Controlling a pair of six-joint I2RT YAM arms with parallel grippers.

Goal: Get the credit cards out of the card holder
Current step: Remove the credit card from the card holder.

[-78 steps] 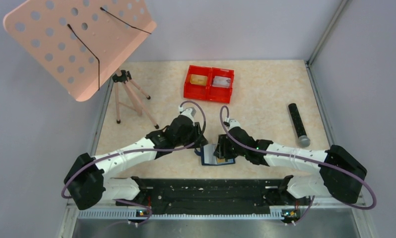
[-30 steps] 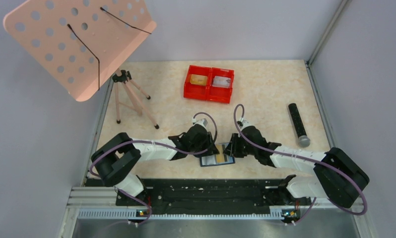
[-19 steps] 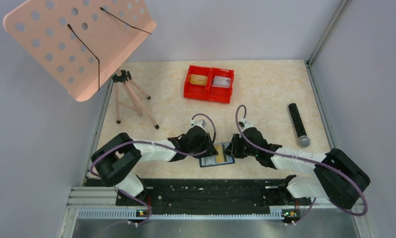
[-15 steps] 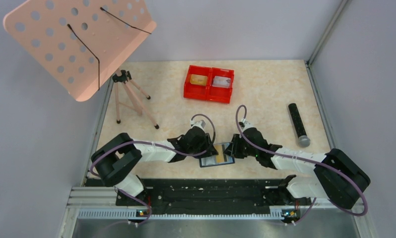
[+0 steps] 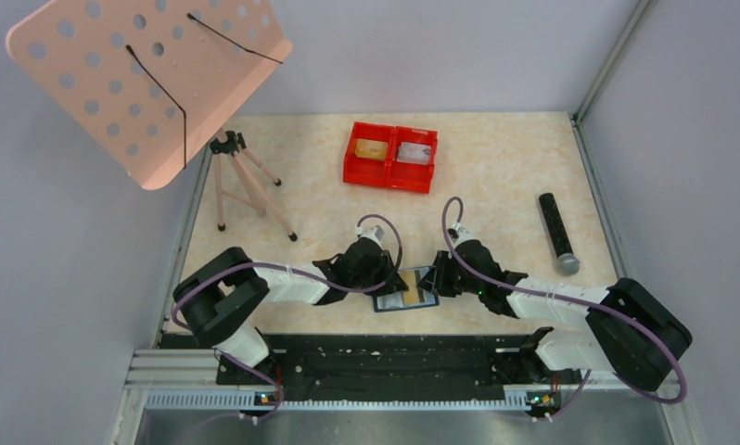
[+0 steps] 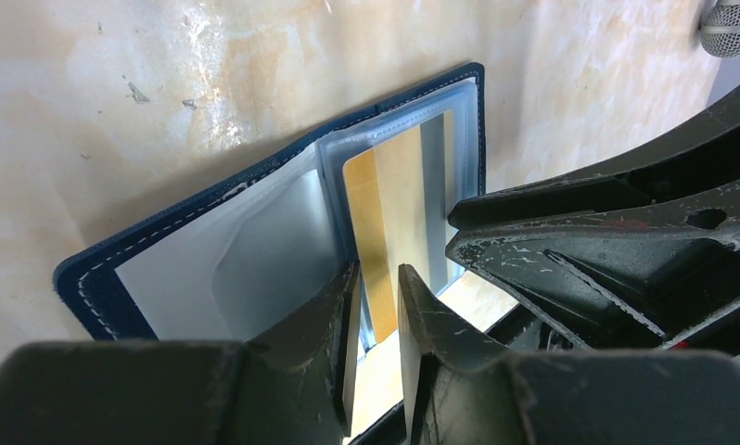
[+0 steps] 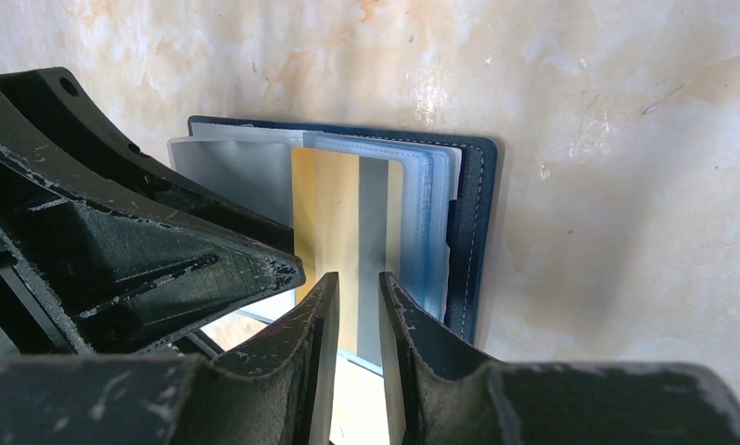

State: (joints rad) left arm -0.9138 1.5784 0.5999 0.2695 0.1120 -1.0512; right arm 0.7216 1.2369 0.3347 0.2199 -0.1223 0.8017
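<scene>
Near the middle of the near edge, flat and open on the surface (image 5: 496, 167) — the card holder (image 5: 405, 293), dark navy outside, with clear grey-blue pockets inside. Among these pockets, a gold credit card (image 6: 389, 222) with a grey stripe along one side. At the left side of the holder, the left fingers (image 6: 334, 320); at the right side, the right fingers (image 7: 413, 324), with the tips of both pairs near each other above the open pockets. Left fingers drawn close together, with only a narrow slit between, and the gold card visible through this slit. Cannot tell between pinching the card and only standing over it. Right fingers the same — a narrow slit with the card behind it, contact not clear. Toward the far edge, a red tray (image 5: 385, 176) with a gold-tan card (image 5: 373, 148) in its left compartment and a silver-grey card (image 5: 414, 154) in its right one. Close to the right edge, a black cylinder (image 5: 555, 227) with a grey end. At the far left corner, a pink perforated board (image 5: 148, 79) above a small tripod (image 5: 241, 181).
</scene>
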